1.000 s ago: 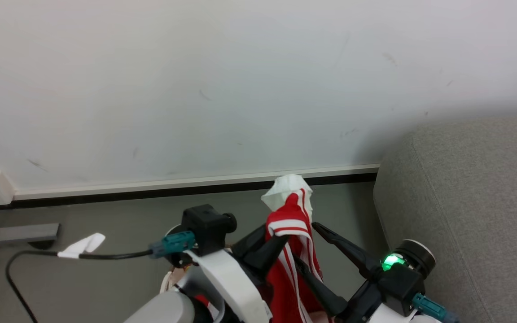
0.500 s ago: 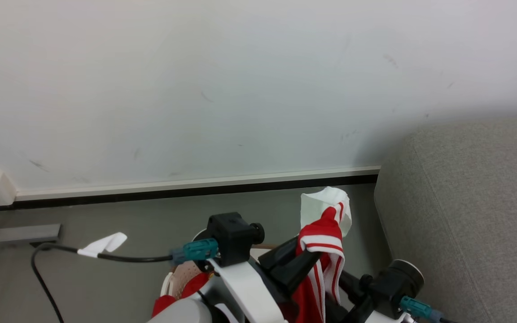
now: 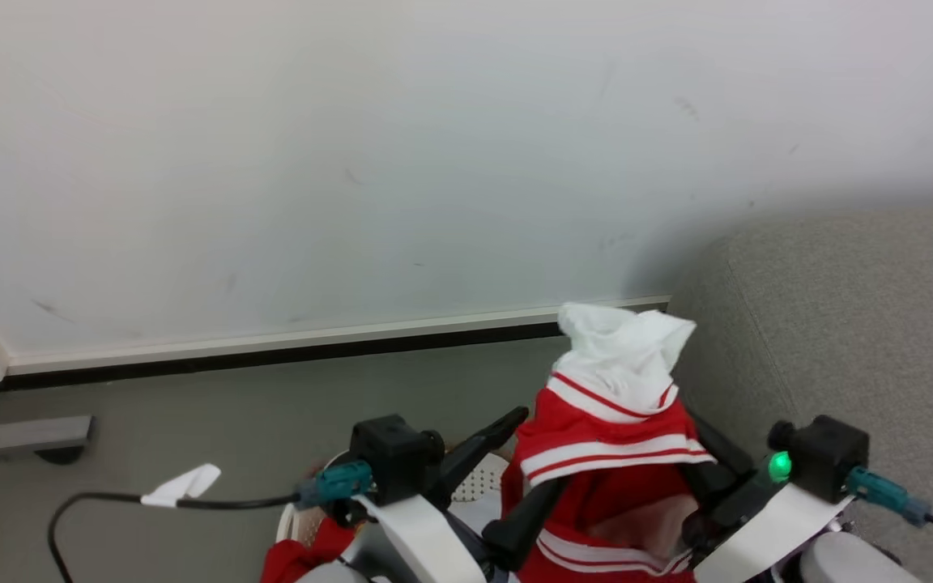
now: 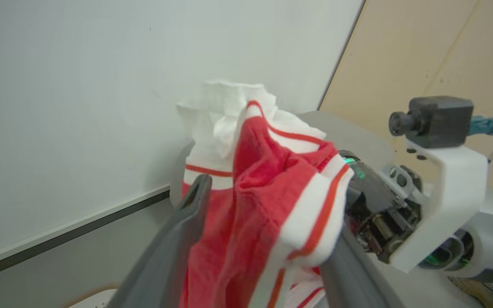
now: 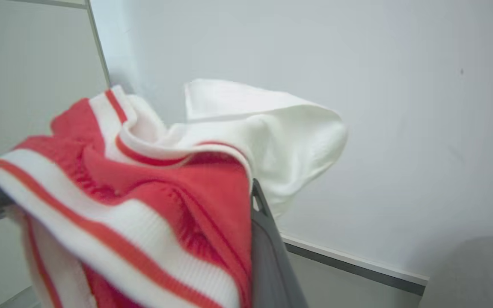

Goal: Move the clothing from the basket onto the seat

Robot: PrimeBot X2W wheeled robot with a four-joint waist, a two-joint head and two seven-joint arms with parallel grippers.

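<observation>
White wall (image 3: 353, 162) across the back, and the big grey seat (image 3: 855, 324) fills the right side, its rounded edge facing the grey floor (image 3: 232, 405). Up in the air, just beside that edge and not on the seat, we have the clothing (image 3: 612, 441): a red bundle with white bands and a white panel poking out on top. It hangs to the right of the basket (image 3: 479, 483), whose perforated white wall peeks out low between the arms. There's more red fabric (image 3: 296, 559) down at the basket's left side.

The left claw (image 3: 525, 463) is spread wide. In the left wrist view both dark fingers (image 4: 178, 244) stand well apart, with the cloth bunched between them and draped over them rather than pinched.

The right claw (image 3: 701, 474) is buried under the garment from the other side. Its wrist view gives us one finger (image 5: 268, 256) with red and white cloth lying over it, and the other finger is covered, so I can't call how wide it stands. A green light (image 3: 778, 466) glows on that wrist.

A black cable with a white tag (image 3: 183, 484) trails off to the left.
</observation>
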